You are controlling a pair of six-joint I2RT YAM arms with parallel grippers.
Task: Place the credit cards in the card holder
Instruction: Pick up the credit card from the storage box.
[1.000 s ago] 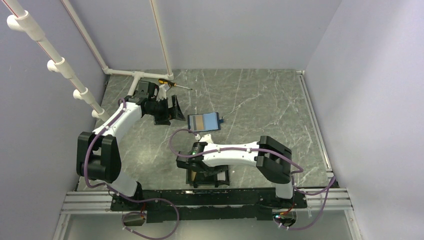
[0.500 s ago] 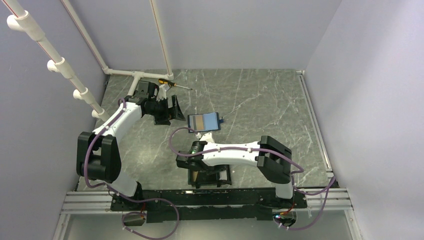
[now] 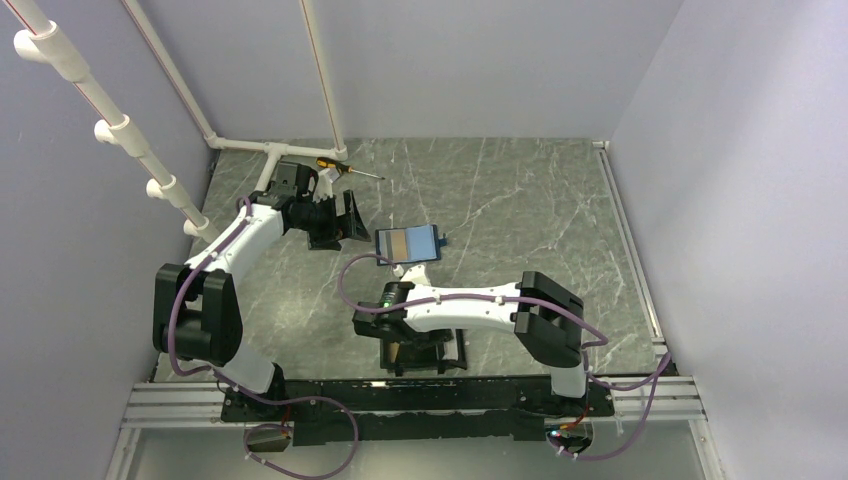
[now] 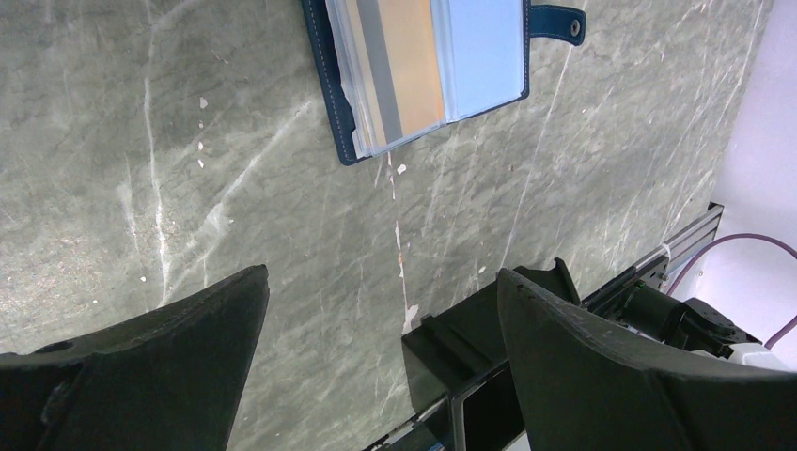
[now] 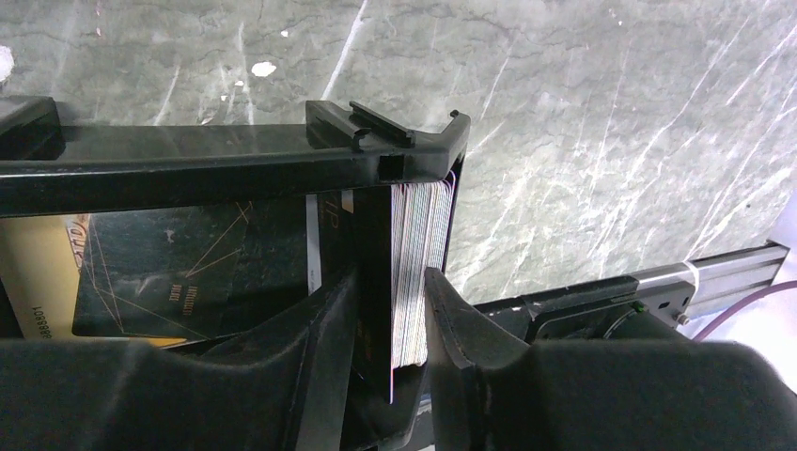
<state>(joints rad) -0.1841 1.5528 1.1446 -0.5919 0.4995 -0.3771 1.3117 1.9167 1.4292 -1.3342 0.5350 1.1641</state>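
cards (image 5: 418, 225) are standing on edge as a stack at the right end of the card holder (image 5: 188, 167), and the right gripper (image 5: 390, 287) is closing around that stack with both fingers. an orange-gold card (image 5: 33, 272) is lying flat in the holder's other part, partly under a dark printed card (image 5: 188, 277). the holder is sitting at the near edge of the marble table (image 4: 141, 141). the left gripper (image 4: 376, 310) is hanging over that table with fingers spread wide, grasping nothing, near the open dark blue wallet (image 4: 432, 66).
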